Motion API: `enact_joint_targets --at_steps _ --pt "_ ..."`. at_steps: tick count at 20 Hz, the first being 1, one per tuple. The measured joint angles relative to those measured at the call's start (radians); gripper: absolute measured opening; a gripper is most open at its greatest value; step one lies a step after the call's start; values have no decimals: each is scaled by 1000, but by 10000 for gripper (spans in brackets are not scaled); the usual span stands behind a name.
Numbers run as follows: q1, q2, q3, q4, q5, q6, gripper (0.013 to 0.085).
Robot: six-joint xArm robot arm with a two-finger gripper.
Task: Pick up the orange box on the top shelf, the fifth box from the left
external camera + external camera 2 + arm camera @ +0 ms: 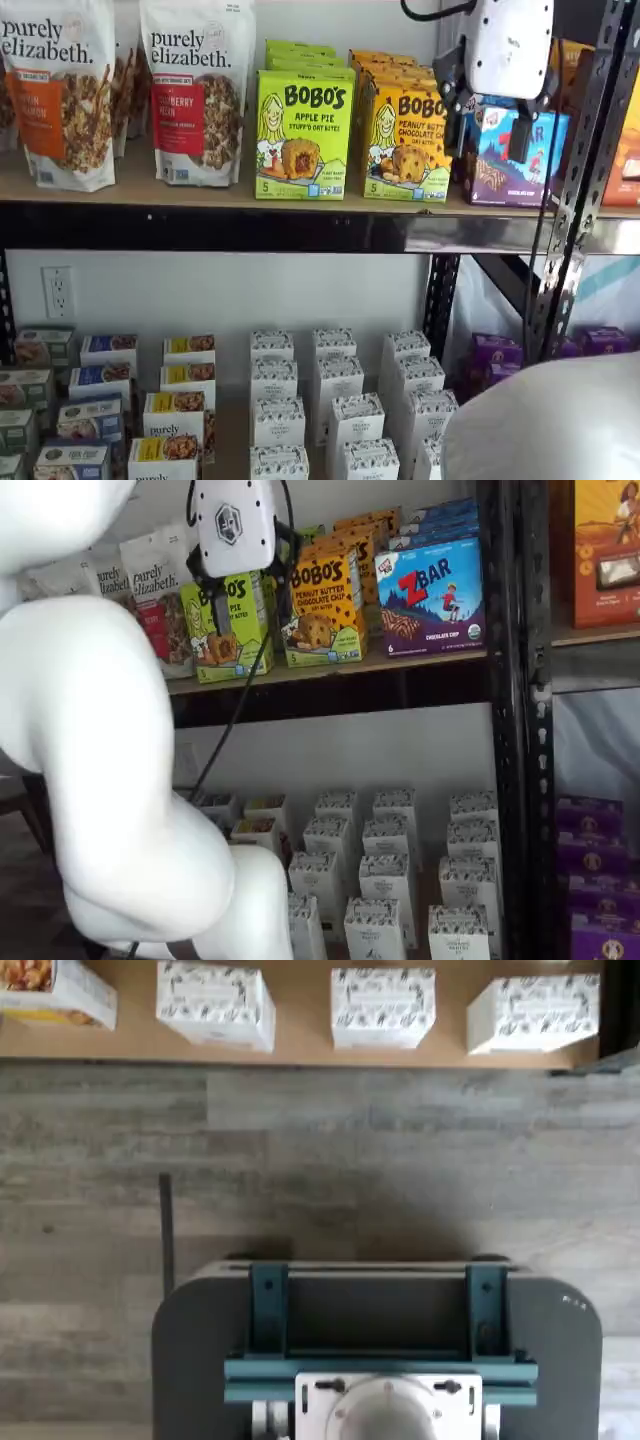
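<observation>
My gripper (237, 592) hangs white-bodied with black fingers (268, 588) before the tan wooden top shelf (200, 190); they are parted. Just beside them the upright orange-yellow Bobo's carton, the orange box (326, 608), stands free at the shelf's front edge, between the lime-green Bobo's box (303, 134) and the blue-purple ZBar box (432, 597). Open air lies ahead of the black front rail (250, 228). Small white patterned boxes (335, 420) fill the shelf below

Looks like a mock shop setup: black metal racking (585, 180) is holding rows of boxed snacks (304, 135) and granola bags (60, 95).
</observation>
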Motion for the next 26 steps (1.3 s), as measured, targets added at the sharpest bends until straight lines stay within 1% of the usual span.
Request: enact_joint_targets --at_steps 3,6,7,9,10,13,15,17,18,22,26 --pt "14 -13 26 -14 -68 8 850" --pt "32 -19 48 -40 -147 18 850" --pt "35 -26 61 -45 -186 20 850" --pt "57 -44 95 -78 -282 37 850" --pt "61 -47 103 -84 -309 42 850" --pt "60 -28 111 -73 -365 45 850" --pt "59 -4 107 -65 -372 45 850" --pt "64 7 118 -73 -400 51 850" --pt "62 9 126 -70 -420 49 850" --pt "34 6 157 -29 -527 23 850" --pt "24 14 160 -26 -598 12 850"
